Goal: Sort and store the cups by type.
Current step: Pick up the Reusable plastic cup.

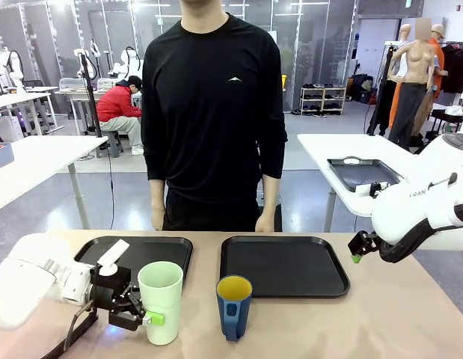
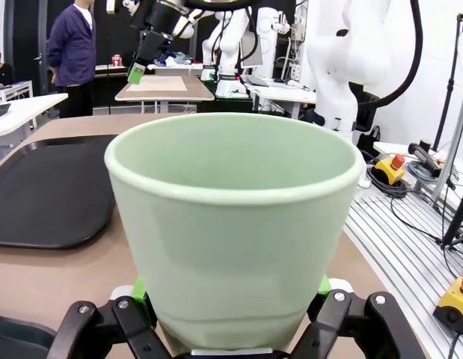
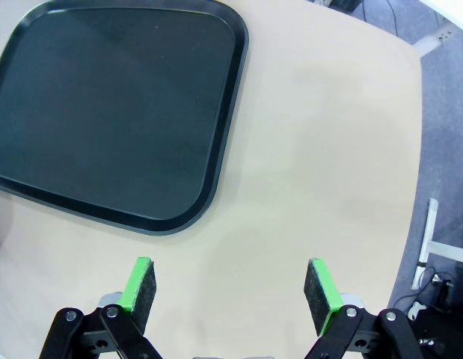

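Tipping is the main risk: the left gripper clasps the mint tumbler low down, with its green pads against both sides of the base, so the tall top could swing on a lift. The tumbler stands at the near edge of the table, left of centre. The blue mug is just beside it on the right, and a sideways sweep could knock it over. 2 black trays lie farther off, the left tray and the right tray. The right gripper hangs wide and empty over bare table to their right.
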{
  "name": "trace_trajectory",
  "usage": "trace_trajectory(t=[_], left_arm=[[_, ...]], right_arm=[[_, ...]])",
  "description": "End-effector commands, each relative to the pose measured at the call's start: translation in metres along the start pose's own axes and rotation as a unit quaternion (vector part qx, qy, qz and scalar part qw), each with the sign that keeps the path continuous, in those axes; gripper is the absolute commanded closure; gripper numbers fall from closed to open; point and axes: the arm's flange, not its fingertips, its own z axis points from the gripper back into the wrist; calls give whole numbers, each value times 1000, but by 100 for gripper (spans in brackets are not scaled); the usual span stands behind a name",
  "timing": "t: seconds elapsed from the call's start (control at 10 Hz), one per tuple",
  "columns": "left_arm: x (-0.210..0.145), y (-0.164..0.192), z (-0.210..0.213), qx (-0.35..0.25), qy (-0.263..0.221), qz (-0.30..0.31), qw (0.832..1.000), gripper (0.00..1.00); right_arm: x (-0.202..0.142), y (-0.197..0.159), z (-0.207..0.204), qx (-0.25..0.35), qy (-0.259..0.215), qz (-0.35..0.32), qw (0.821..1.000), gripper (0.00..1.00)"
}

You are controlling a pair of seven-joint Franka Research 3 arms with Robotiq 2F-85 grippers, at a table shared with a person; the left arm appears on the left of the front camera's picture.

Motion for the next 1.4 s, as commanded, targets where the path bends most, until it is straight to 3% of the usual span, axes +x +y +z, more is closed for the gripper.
trace_trajectory(t=[0.0, 0.2, 0.6, 1.3], left_arm=[[19, 1, 10, 14, -27, 7, 1000, 79], [45, -8, 39, 29, -48, -9, 998, 79], [81, -23, 96, 71, -45, -2, 996, 79], [80, -26, 117, 76, -51, -3, 996, 79]], right_arm=[[0, -2, -1, 2, 0, -2, 1000, 0], [0, -2, -1, 2, 0, -2, 1000, 0], [0, -2, -1, 2, 0, -2, 1000, 0], [0, -2, -1, 2, 0, -2, 1000, 0]])
